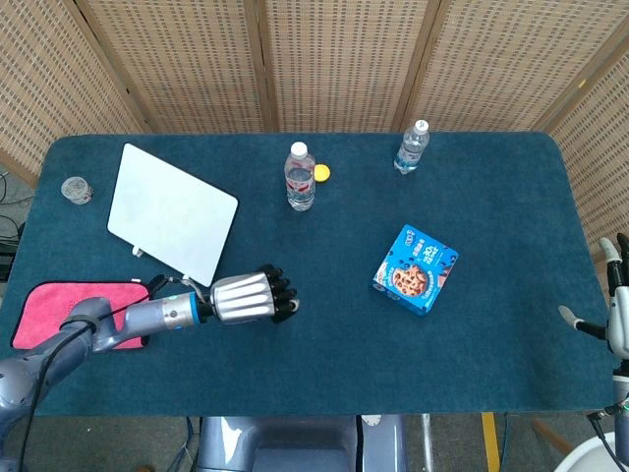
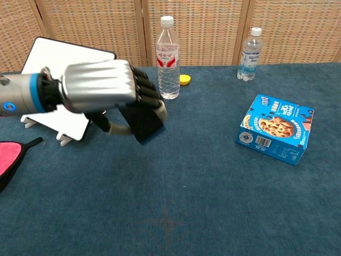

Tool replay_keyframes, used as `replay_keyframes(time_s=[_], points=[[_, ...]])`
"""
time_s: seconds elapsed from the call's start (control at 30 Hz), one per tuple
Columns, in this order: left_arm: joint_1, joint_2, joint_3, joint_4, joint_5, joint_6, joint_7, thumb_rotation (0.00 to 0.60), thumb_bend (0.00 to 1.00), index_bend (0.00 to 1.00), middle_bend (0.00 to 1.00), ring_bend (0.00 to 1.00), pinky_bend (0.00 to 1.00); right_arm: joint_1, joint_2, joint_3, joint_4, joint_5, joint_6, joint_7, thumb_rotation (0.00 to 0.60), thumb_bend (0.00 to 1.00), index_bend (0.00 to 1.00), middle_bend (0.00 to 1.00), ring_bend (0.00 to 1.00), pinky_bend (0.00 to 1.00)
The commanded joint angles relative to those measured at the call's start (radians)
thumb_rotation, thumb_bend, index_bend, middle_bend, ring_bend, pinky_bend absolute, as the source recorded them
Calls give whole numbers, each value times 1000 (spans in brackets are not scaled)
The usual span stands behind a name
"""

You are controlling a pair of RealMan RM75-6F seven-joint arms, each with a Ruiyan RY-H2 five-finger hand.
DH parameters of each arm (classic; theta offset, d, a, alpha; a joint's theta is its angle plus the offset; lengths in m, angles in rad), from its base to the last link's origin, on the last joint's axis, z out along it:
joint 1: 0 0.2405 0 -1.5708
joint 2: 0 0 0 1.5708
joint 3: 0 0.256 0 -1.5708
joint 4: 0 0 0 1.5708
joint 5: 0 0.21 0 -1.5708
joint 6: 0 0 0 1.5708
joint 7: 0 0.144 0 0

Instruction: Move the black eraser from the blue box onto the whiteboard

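**Eraser held above the tabletop beside the whiteboard**

The left robot hand (image 2: 104, 88) has its fingers curled around the black eraser (image 2: 143, 121), gripping it clear of the blue tabletop (image 2: 213, 202); in the head view the same robot hand (image 1: 253, 298) sits at about 5 o'clock from the whiteboard (image 1: 172, 211), just off its near corner; the eraser hangs tilted below the fingers, a blue edge showing along its lower side. The whiteboard stands propped on small feet, well apart from the blue box (image 1: 416, 268), which lies flat toward 3 o'clock of the robot hand. The right robot hand (image 1: 611, 320) shows only at the far right edge of the head view, fingers apart and holding nothing. A pink cloth (image 1: 69, 307) lies at 9 o'clock of the left robot hand; two water bottles (image 2: 168, 57) stand along the far side, a small yellow cap (image 2: 185, 80) between them.
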Motion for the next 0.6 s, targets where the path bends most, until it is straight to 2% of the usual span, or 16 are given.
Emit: replay_keyframes(time_s=[0.03,0.13,0.27,0.4,0.6], points=[[131,52,-73,64,-110,134,95,600,379,692,467,489,439,0,0,-3,-5,-9,-3,-3,600,0,0,0,0,61],[193,33,-97,158,-170,165,79,600,358,698,469,491,439,0,0,-6,-12,-16,-7,-9,600,0,0,0,0,61],[246,-12,-130,259,-249,138,16,600,338,698,469,491,439,1,0,-10,-20,-26,-10,-17,600,0,0,0,0,61],[272,-88,-170,355,-330,63,-72,600,333,698,469,491,439,1,0,-13,-29,-37,-11,-24,600,0,0,0,0,61],[258,-190,-194,481,-383,-36,-124,600,318,698,469,489,439,1,0,-18,-37,-44,-19,-31,600,0,0,0,0,61]])
